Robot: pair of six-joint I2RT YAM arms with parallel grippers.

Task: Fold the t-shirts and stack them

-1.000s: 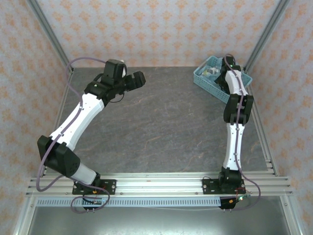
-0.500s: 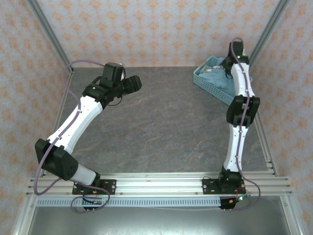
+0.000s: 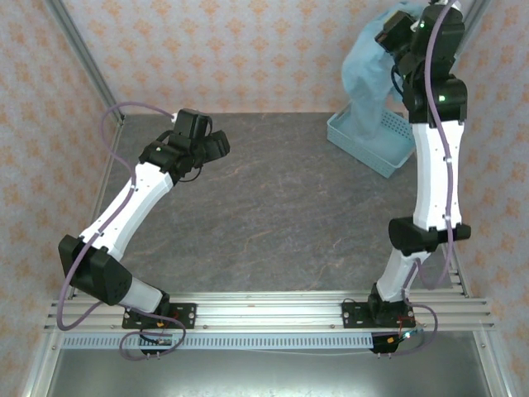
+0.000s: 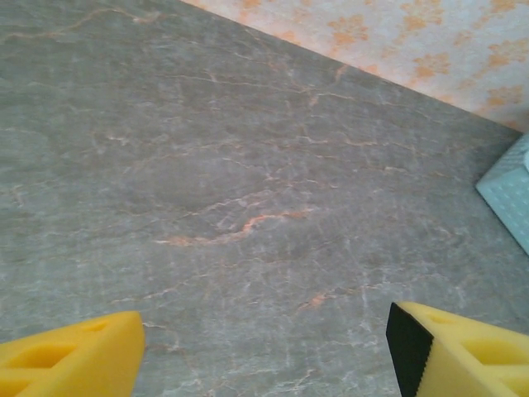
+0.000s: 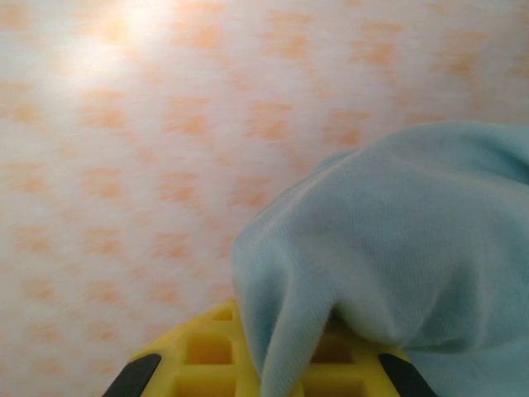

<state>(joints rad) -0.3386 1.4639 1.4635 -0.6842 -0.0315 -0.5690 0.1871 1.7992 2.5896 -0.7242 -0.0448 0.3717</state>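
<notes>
- The t-shirt [image 3: 368, 78] is found hanging in the air over the far right corner of the table [image 3: 273, 207]. It is pinched at its top by the right gripper [image 3: 390, 31], which is clamped on a bunch of the cloth.
- Its lower end dangles down to the basket [image 3: 376, 145]. Whether it touches the rim or rests inside cannot be told.
- In the right wrist view, thick soft folds of teal cloth are seen draped over the yellow finger [image 5: 207, 351].
- Handling, as judged:
  - The cloth is light, limp and without stiffness, so sagging and bunching are expected wherever it is unsupported.
  - The knit surface is not thought slippery, and the shirt is not fragile.
  - From a single pinch it gathers into a rope-like bundle.
- Hold, as judged:
  - Two points along one edge, shoulder seams or hem corners, are preferred so that the shirt can be spread flat.
  - A second grasp on the hanging lower edge would be needed for this.
- The left gripper [image 3: 216, 145] is noted hovering above bare table at the far left, with its jaws spread wide and nothing between them.
- Hidden or unclear:
  - The printed lettering is not made out.
  - Collar, sleeves and hem cannot be told apart in the bundle.
  - The shirt's top is cut off by the upper edge of the top view.
  - The basket's contents are screened by the hanging cloth.
</notes>
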